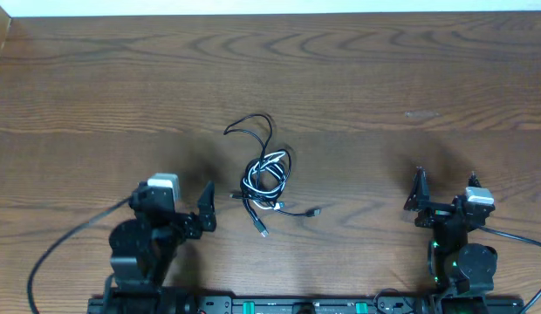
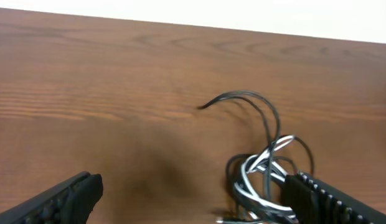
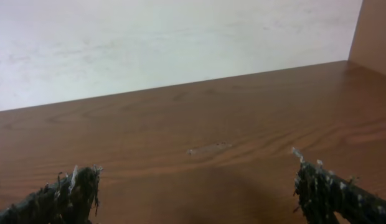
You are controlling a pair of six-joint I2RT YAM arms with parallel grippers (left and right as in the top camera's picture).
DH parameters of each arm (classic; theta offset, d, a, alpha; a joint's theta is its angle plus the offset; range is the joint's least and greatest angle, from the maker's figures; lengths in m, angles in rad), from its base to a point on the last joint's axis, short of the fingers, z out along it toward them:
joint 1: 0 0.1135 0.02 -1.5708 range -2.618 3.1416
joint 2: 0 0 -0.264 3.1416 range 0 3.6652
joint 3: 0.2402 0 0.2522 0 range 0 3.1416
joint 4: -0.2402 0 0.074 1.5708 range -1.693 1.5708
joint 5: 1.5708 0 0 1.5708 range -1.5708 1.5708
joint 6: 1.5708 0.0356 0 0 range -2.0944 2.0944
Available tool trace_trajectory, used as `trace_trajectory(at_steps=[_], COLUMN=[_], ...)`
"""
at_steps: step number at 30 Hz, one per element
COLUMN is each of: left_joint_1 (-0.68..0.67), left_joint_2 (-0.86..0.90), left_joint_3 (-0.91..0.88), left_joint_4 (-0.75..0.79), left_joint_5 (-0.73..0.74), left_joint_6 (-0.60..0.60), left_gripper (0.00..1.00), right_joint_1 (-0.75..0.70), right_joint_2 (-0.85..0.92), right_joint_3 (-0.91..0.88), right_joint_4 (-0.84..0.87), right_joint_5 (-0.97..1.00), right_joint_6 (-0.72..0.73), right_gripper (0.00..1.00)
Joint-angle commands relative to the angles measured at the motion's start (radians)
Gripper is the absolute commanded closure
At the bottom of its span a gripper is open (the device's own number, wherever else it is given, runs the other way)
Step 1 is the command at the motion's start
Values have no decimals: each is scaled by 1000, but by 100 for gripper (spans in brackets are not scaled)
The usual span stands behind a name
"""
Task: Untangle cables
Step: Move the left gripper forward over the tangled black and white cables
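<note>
Several thin cables (image 1: pixel 267 179), mostly black with one white, are lying knotted in a loose heap on the wooden counter (image 1: pixel 410 70). They are sitting between my left jaws and my right jaws, nearer the left, with a black loop reaching toward the far edge and what may be small plug ends trailing on the near side. Both pairs of jaws are standing wide and gripping nothing, and in my left wrist view the heap is showing just beside the finger (image 2: pixel 324 199) at the picture's right.
</note>
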Motion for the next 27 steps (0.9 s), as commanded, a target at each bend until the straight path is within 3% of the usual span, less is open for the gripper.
trace_trajectory(at_steps=[1,17,27], left_joint_1=[4,-2,-22], left_joint_2=[108,697,888], left_joint_3=[100,637,661], left_joint_4=[-32,-488,-484], left_joint_5=[32,75,71], left_joint_6=[-36,-91,-91], left_gripper=[2,2,2], right_joint_1=[-5,-5,-5], right_joint_2=[-9,-9,-9], right_joint_3=[-1,-1,-1], right_joint_4=[-4,-4,-4], right_joint_5=[-2,-2,-2], right_joint_6=[-7,-7,-7], right_gripper=[1,1,1])
